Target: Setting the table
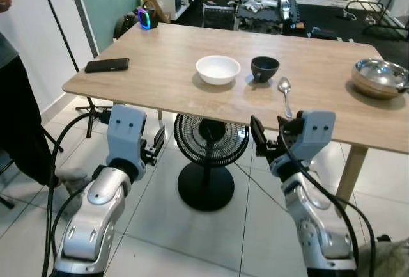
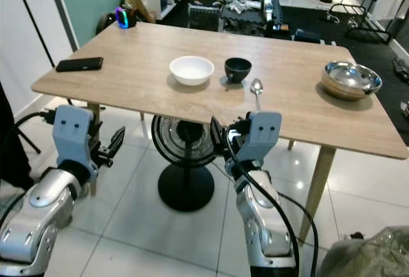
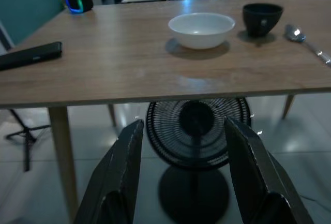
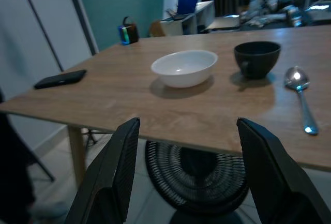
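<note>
Both grippers low in frame, below table edge: left gripper [image 3: 183, 175] and right gripper [image 4: 189, 172], jaws wide apart, holding and touching nothing. Wooden table [image 1: 160, 72] spans mid frame. Steel bowl [image 1: 379, 77] at right edge. White bowl [image 1: 218, 69] at centre, black cup [image 1: 264, 68] just beside it, spoon [image 1: 285, 93] right of cup. Black phone [image 1: 107, 65] at left.

wooden table [image 1: 166, 66]: light tan woodgrain
bowl [image 1: 218, 70]: plain white
small bowl [image 1: 264, 68]: black
spoon [image 1: 285, 95]: silver
phone [image 1: 107, 65]: black
metal bowl [image 1: 379, 77]: shiny steel
</note>
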### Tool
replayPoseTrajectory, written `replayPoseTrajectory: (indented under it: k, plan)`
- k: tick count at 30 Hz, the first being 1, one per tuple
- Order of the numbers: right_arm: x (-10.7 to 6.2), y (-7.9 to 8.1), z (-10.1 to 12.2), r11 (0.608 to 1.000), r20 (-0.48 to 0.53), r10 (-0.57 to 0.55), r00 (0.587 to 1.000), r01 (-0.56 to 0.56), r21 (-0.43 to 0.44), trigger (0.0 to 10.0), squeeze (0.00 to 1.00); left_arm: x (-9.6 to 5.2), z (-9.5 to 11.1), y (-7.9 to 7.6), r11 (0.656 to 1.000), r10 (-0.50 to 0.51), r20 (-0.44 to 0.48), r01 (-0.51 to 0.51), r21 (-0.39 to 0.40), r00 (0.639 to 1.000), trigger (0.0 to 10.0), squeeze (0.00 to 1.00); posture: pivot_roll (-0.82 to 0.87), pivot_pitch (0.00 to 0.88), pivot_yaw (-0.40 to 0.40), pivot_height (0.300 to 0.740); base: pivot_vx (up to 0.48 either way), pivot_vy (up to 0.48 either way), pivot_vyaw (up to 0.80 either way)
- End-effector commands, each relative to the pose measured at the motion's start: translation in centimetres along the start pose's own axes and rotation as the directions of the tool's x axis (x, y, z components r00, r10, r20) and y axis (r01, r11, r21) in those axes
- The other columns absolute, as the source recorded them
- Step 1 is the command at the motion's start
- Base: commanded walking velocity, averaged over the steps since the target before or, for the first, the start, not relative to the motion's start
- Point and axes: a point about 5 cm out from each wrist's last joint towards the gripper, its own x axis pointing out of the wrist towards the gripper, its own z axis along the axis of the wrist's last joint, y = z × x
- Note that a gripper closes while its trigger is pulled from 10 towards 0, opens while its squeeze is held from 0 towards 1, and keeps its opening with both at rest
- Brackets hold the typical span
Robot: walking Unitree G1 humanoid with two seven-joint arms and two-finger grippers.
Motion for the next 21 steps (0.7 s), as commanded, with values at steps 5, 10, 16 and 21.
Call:
replayPoseTrajectory:
  k: [5, 10, 16, 21]
  plan:
    - [0.0, 0.6, -0.1, 0.999, -0.008, 0.033, 0.999, -0.033, 0.010, 10.0, 0.00, -0.1, -0.5, 0.5, 1.000, 0.015, -0.026, -0.015, 0.010, 1.000, 10.0, 0.00, -0.01, 0.000, 0.042, 0.740, 0.000, 0.000, 0.78]
    - [0.0, 1.0, -0.3, 0.998, -0.012, 0.060, 0.998, -0.060, 0.018, 10.0, 0.00, 0.0, -0.4, 0.4, 1.000, 0.009, -0.026, -0.009, 0.011, 1.000, 10.0, 0.00, -0.01, 0.000, 0.042, 0.740, 0.000, 0.000, 0.78]
    - [-0.1, 1.5, -0.3, 0.994, -0.014, 0.102, 0.995, -0.102, 0.027, 10.0, 0.00, 0.0, -0.6, 0.1, 1.000, 0.000, -0.029, 0.001, 0.015, 1.000, 10.0, 0.00, -0.01, 0.000, 0.040, 0.740, 0.000, 0.000, 0.77]
    - [-0.2, 1.9, -0.3, 0.990, -0.017, 0.136, 0.991, -0.136, 0.033, 10.0, 0.00, 0.0, -0.8, 0.0, 1.000, -0.004, -0.050, 0.006, 0.027, 0.999, 10.0, 0.00, -0.01, 0.000, 0.040, 0.740, 0.000, 0.000, 0.77]
